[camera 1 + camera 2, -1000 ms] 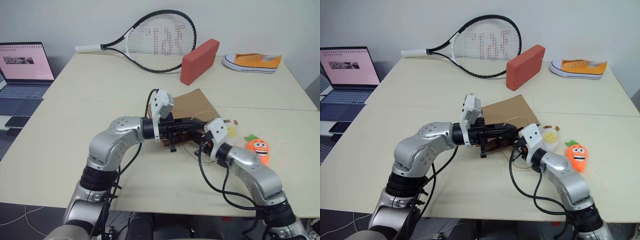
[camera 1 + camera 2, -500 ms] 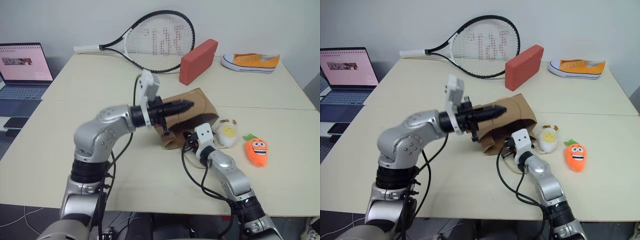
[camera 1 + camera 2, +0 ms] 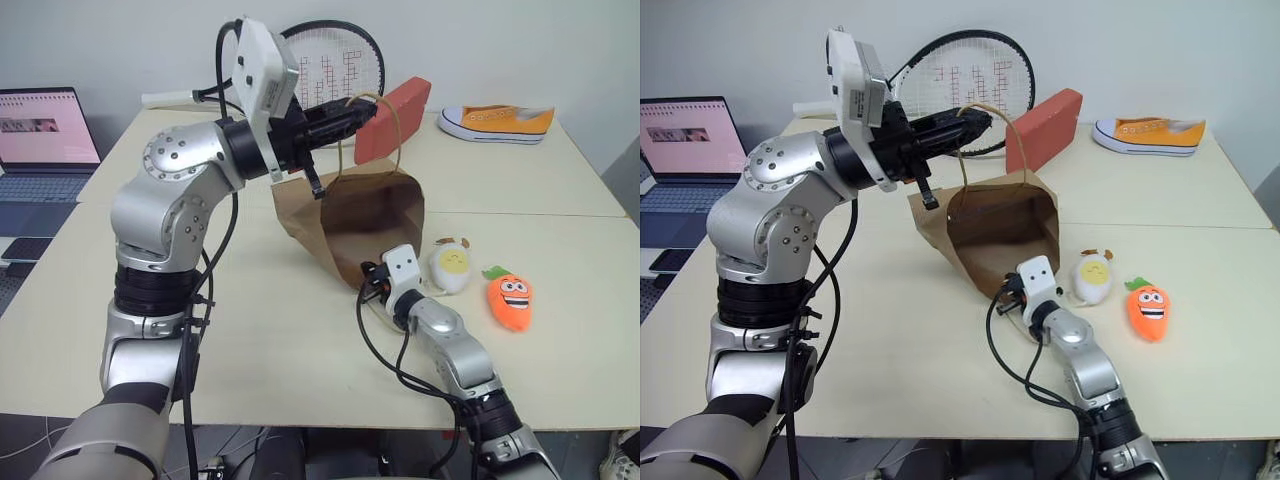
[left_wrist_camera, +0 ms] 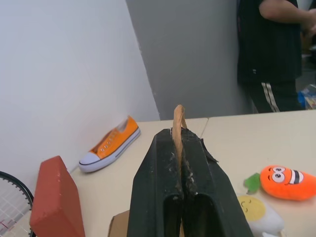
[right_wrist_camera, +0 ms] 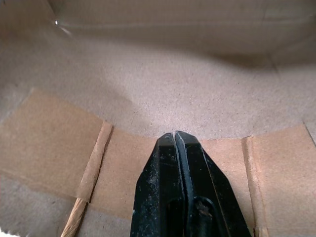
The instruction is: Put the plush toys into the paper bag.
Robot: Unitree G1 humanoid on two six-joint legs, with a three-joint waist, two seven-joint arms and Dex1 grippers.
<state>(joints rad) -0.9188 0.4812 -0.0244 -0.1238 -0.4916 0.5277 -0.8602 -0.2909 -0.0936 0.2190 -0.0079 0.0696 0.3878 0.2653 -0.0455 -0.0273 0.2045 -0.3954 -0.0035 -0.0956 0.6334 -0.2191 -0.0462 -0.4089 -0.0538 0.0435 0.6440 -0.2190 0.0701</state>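
The brown paper bag (image 3: 350,215) leans on the table with its mouth turned toward me and to the right. My left gripper (image 3: 345,113) is raised above it, shut on one twisted loop handle (image 4: 178,114), and holds that side of the bag up. Low at the bag's bottom rim, my right gripper (image 5: 175,136) is shut, its tips against the paper just inside the mouth. To the right of the bag lie the plush toys, the white one with a yellow face (image 3: 452,268) and the orange carrot (image 3: 510,300).
At the back of the table lie a tennis racket (image 3: 330,70), a red block (image 3: 398,112) and an orange sneaker (image 3: 500,122). A laptop (image 3: 45,130) stands on a side table at the left. A person (image 4: 276,54) stands beyond the table.
My left gripper has risen with the handle, lifting the flat bag so that its mouth gapes open. My right gripper has moved down to the bag's bottom rim.
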